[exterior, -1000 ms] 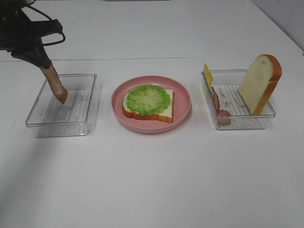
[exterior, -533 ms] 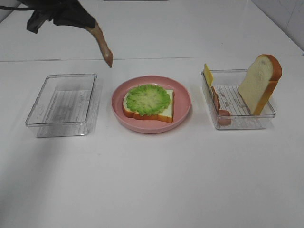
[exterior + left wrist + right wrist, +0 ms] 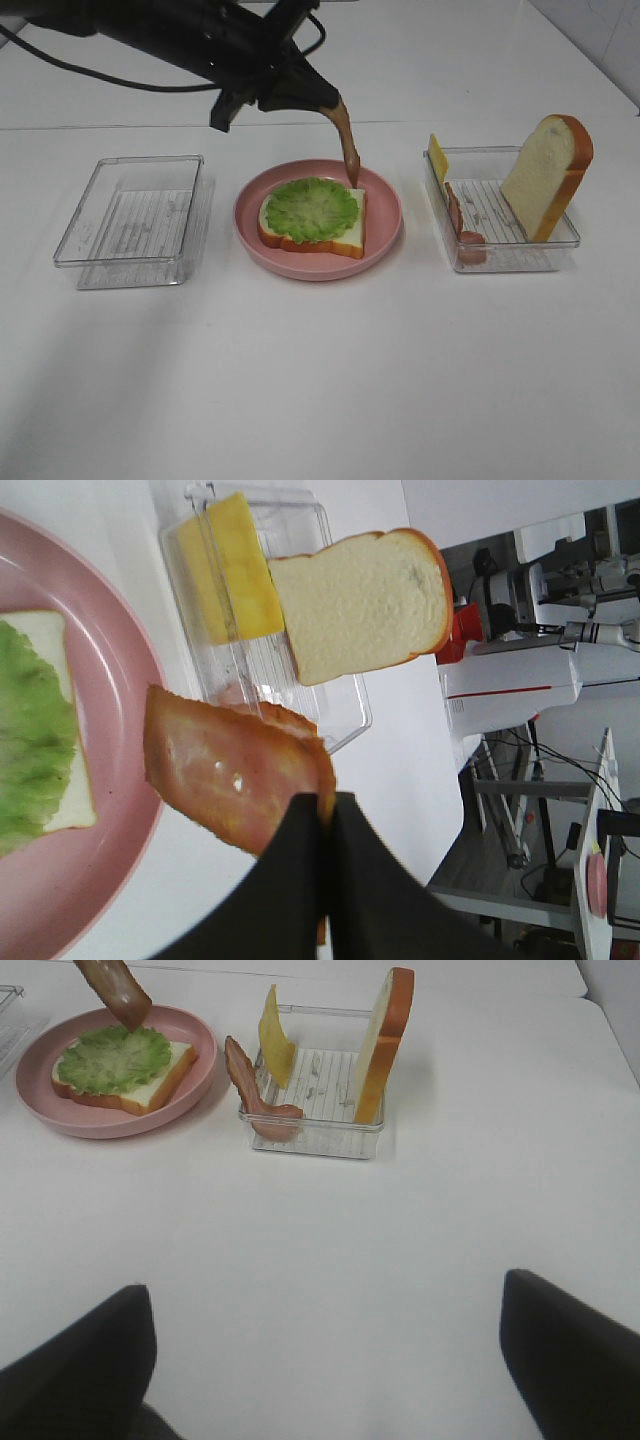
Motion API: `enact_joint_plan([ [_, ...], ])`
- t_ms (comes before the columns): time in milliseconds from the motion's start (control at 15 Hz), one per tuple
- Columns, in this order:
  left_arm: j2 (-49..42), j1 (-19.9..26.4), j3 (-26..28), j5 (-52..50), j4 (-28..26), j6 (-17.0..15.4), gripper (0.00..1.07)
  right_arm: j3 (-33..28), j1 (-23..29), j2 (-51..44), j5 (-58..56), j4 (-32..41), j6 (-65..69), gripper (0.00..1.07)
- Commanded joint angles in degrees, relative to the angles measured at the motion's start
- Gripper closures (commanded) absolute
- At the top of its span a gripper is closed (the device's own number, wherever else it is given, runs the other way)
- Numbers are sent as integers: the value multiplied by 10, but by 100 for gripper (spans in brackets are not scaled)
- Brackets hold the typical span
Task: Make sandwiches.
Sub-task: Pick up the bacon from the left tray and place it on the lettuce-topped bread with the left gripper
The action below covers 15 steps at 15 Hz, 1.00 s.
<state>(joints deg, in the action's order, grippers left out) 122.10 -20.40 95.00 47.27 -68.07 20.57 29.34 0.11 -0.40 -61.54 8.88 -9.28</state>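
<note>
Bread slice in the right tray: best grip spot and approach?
Pinch the bread slice at its top crust, coming from above, jaws across the two flat faces. It stands on edge, leaning, in the clear tray, so the top edge is free and thin across.

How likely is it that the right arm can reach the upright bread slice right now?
Probably yes. The right fingers stand open and empty, with bare table between them and the tray holding the bread slice. The left fingers hold bacon over the plate, clear of that path.

White table (image 3: 320,380): pink plate (image 3: 386,222), two trays (image 3: 130,222) (image 3: 512,262)
</note>
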Motion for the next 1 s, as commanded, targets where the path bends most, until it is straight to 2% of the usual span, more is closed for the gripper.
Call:
enact_joint_plan([
  [67,34,-13,3,-18,-44,34,107,-3,-1,-7,4,1,-3,20],
  [267,69,-9,3,-29,-49,64,107,-3,-1,-7,4,1,-3,20],
  [733,76,30,4,-13,-6,64,107,-3,-1,-7,4,1,-3,20],
  [1000,76,31,4,-8,50,59,104,-3,-1,-7,4,1,-3,20],
])
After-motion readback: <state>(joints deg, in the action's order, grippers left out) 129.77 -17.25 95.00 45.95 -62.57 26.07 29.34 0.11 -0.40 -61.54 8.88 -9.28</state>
